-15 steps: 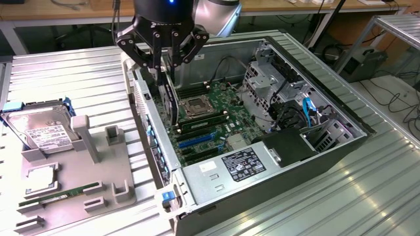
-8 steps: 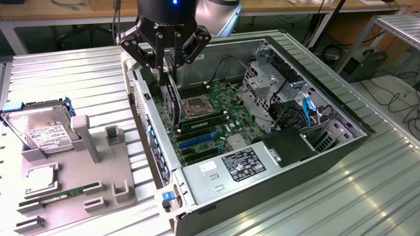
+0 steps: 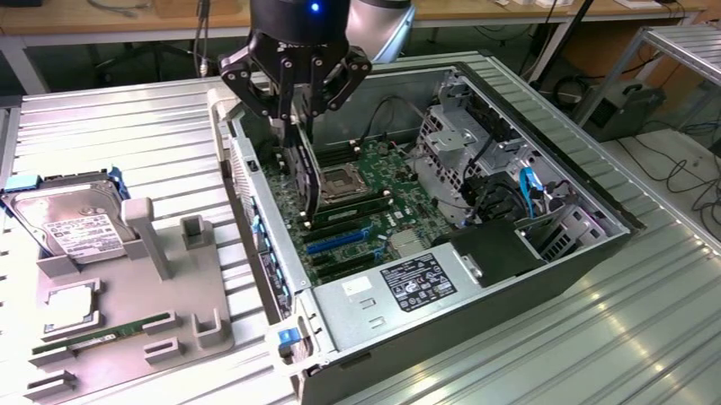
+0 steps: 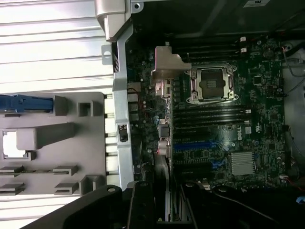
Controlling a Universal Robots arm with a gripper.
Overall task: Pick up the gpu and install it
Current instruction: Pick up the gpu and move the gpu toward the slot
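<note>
My gripper (image 3: 296, 114) hangs over the open computer case (image 3: 529, 126), near its rear wall, shut on the gpu (image 3: 302, 173). The card is held on edge, a thin dark board pointing down toward the motherboard (image 3: 366, 198). Its lower end is still some way above the board beside the CPU socket (image 3: 341, 181). In the wrist view I look along the card: its silver bracket (image 4: 166, 71) lies near the case's rear wall, with the gripper (image 4: 164, 205) at the frame's edge. The blue expansion slot (image 3: 338, 240) (image 4: 193, 145) lies a short way off from the card.
At the exterior view's left, a grey fixture tray (image 3: 124, 321) holds a hard drive (image 3: 67, 224), a processor chip (image 3: 70, 301) and a green memory stick (image 3: 107, 331). A power supply (image 3: 394, 283) and drive cages with cables (image 3: 474, 160) crowd the case.
</note>
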